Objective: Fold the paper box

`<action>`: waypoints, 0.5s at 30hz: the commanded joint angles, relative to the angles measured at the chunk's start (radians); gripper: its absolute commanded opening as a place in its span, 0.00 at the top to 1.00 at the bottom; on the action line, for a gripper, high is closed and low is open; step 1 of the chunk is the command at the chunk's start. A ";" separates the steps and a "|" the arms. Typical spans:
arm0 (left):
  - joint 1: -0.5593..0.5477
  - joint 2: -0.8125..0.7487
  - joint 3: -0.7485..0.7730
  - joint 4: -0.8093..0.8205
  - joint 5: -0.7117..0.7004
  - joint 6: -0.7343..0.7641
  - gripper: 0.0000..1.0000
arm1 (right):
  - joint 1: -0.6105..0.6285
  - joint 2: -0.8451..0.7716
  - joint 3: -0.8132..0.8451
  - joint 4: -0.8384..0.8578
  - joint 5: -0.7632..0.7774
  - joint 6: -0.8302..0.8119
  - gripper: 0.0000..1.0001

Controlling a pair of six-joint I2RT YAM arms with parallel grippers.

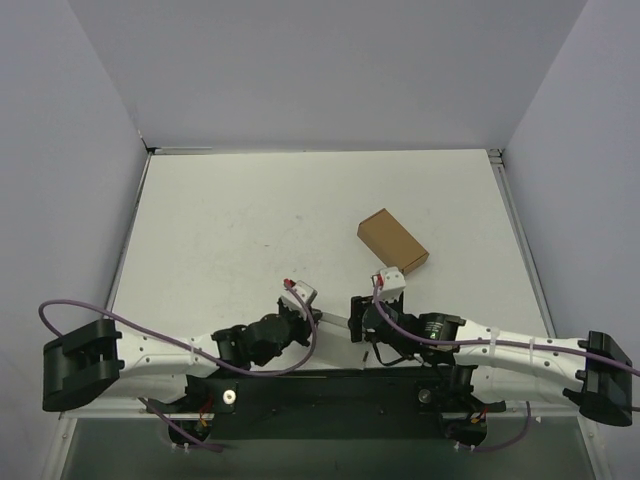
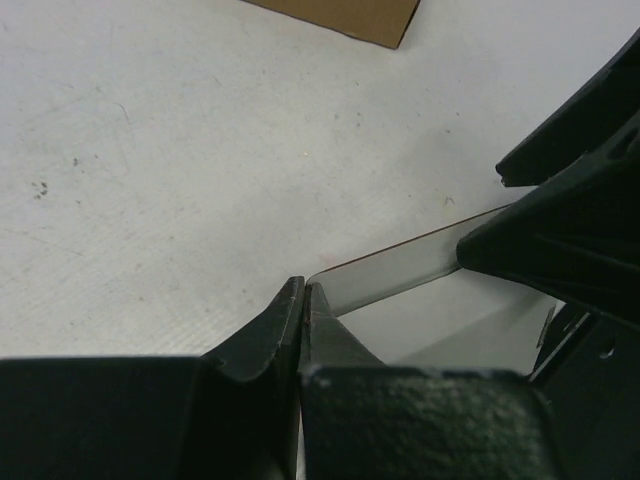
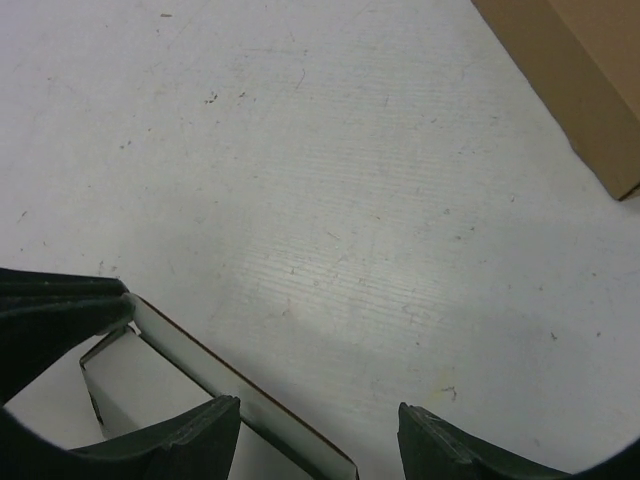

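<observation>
The paper box (image 2: pixel 400 277) is a thin white-grey card piece lying near the table's front edge, with one flap standing up. My left gripper (image 2: pixel 303 292) is shut on the corner of that flap. In the top view it (image 1: pixel 322 320) meets the paper box (image 1: pixel 337 320) between the two arms. My right gripper (image 3: pixel 315 440) is open, and the raised flap (image 3: pixel 215 372) runs past its left finger (image 3: pixel 190 438); nothing is pinched. That gripper (image 1: pixel 355 315) faces the left one. Part of the card is hidden under the wrists in the top view.
A small closed brown cardboard box (image 1: pixel 392 241) lies behind the right gripper, its corner showing in both wrist views (image 2: pixel 350 15) (image 3: pixel 580 70). The white table (image 1: pixel 250 220) is enclosed by grey walls on three sides.
</observation>
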 commanded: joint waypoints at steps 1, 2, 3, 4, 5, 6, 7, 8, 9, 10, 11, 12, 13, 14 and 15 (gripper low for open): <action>0.075 -0.071 0.011 0.030 0.114 0.141 1.00 | -0.054 -0.003 0.026 0.048 -0.077 -0.083 0.37; 0.113 -0.082 0.014 0.027 0.130 0.172 1.00 | -0.068 -0.009 0.029 0.048 -0.083 -0.094 0.37; 0.130 -0.100 0.014 0.024 0.166 0.184 1.00 | -0.093 -0.015 0.033 0.048 -0.089 -0.106 0.37; 0.150 -0.111 0.014 0.021 0.180 0.194 1.00 | -0.108 -0.029 0.039 0.043 -0.110 -0.126 0.37; 0.179 -0.120 0.012 0.015 0.192 0.212 1.00 | -0.122 -0.036 0.049 0.040 -0.118 -0.137 0.37; 0.196 -0.139 0.012 0.010 0.201 0.218 1.00 | -0.134 -0.043 0.053 0.034 -0.126 -0.145 0.37; 0.210 -0.146 0.012 0.005 0.213 0.227 1.00 | -0.152 -0.052 0.053 0.032 -0.134 -0.161 0.37; 0.236 -0.155 0.011 0.002 0.224 0.233 1.00 | -0.157 -0.056 0.061 0.029 -0.134 -0.168 0.37; 0.245 -0.169 0.011 0.002 0.232 0.240 1.00 | -0.162 -0.058 0.062 0.028 -0.135 -0.174 0.37; 0.253 -0.177 0.009 0.002 0.247 0.256 1.00 | -0.169 -0.056 0.064 0.028 -0.137 -0.181 0.37; 0.262 -0.182 0.009 0.008 0.259 0.266 1.00 | -0.174 -0.055 0.066 0.029 -0.141 -0.201 0.37; 0.277 -0.186 0.003 0.016 0.275 0.276 1.00 | -0.180 -0.052 0.070 0.043 -0.149 -0.215 0.37; 0.285 -0.189 -0.002 0.024 0.288 0.299 1.00 | -0.202 -0.043 0.073 0.052 -0.163 -0.227 0.37; 0.292 -0.185 -0.003 0.030 0.317 0.309 1.00 | -0.217 -0.035 0.076 0.063 -0.201 -0.253 0.39; 0.311 -0.183 -0.002 0.030 0.330 0.313 1.00 | -0.238 -0.021 0.084 0.093 -0.235 -0.272 0.41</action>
